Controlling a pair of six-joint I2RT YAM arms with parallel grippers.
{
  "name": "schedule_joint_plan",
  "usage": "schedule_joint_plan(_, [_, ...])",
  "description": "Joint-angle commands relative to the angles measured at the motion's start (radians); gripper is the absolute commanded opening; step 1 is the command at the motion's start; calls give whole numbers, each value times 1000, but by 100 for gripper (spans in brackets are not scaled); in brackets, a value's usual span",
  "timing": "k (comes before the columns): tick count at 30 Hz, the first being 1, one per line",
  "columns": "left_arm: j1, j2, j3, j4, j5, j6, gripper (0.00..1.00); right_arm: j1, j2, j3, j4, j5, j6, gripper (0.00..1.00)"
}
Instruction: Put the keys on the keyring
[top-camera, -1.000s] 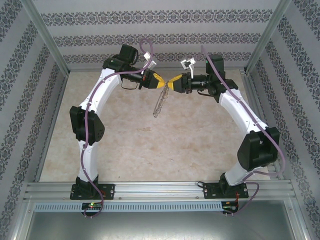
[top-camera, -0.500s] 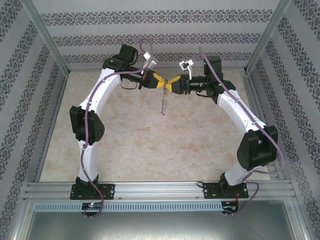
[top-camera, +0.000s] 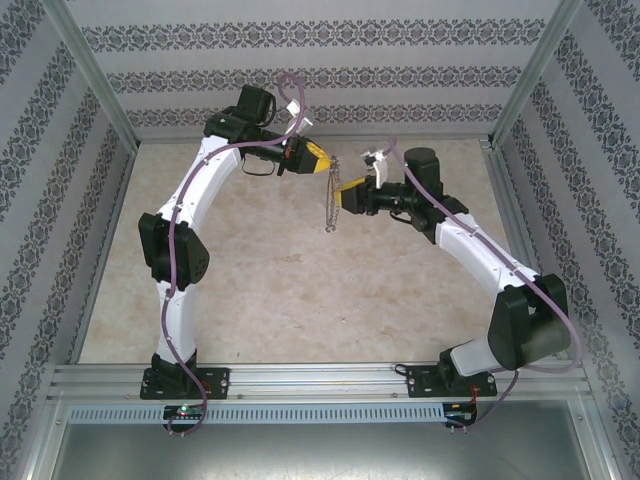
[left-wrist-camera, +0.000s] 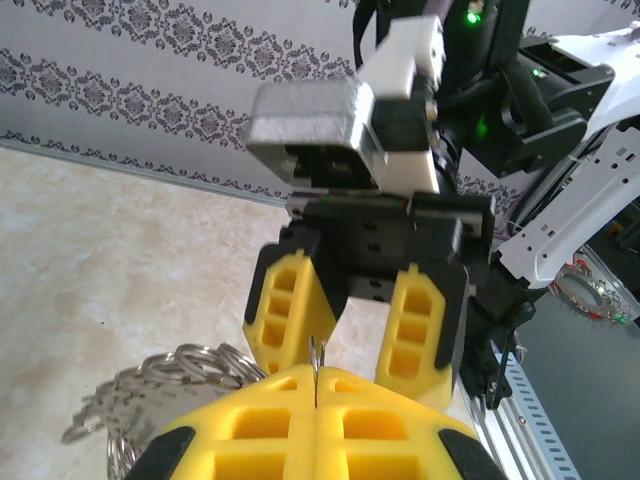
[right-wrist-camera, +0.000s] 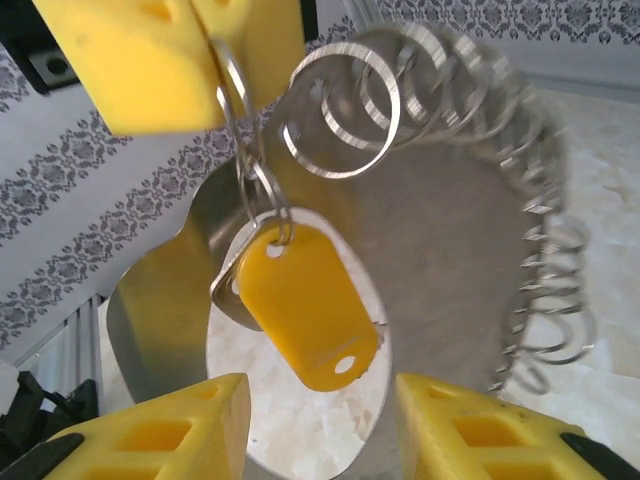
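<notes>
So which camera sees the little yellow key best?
The right wrist view: the yellow key hangs close and sharp above the open right gripper. From the top, the keyring dangles thin, the key too small to tell. The left wrist view catches its loops at the lower left.

Beige marbled tabletop (top-camera: 280, 290), ringed by damask-patterned walls (top-camera: 320, 60)

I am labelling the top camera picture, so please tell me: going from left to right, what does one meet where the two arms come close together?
Left hand → keyring, hanging from that hand → right hand, fingers apart.
</notes>
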Motion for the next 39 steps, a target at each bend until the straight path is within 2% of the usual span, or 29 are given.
schedule_joint_plan(1, [-6, -22, 37, 28, 54, -4, 0, 50, -32, -22, 57, 130, -25, 44])
schedule_joint_plan(10, [-6, -21, 43, 27, 58, -7, 0, 116, -46, -35, 102, 328, -61, 44])
schedule_joint_plan(17, [-6, -19, 43, 27, 60, -7, 0, 118, -69, -42, 111, 363, -72, 40])
schedule_joint_plan(24, [-7, -19, 44, 28, 62, -9, 0, 125, -62, -37, 99, 304, -83, 15])
schedule_joint_plan(31, [-6, -15, 43, 37, 65, -16, 0, 139, -49, -18, 65, 249, -107, 0])
schedule_joint_plan(37, [-6, -15, 44, 38, 65, -20, 0, 139, -33, 10, 16, 208, -137, 0])
schedule_joint_plan(38, [-7, -15, 44, 38, 65, -20, 0, 138, -30, 19, -2, 203, -144, 5])
schedule_joint_plan(39, [-6, -15, 45, 38, 65, -21, 0, 137, -28, 27, -20, 197, -150, 16])
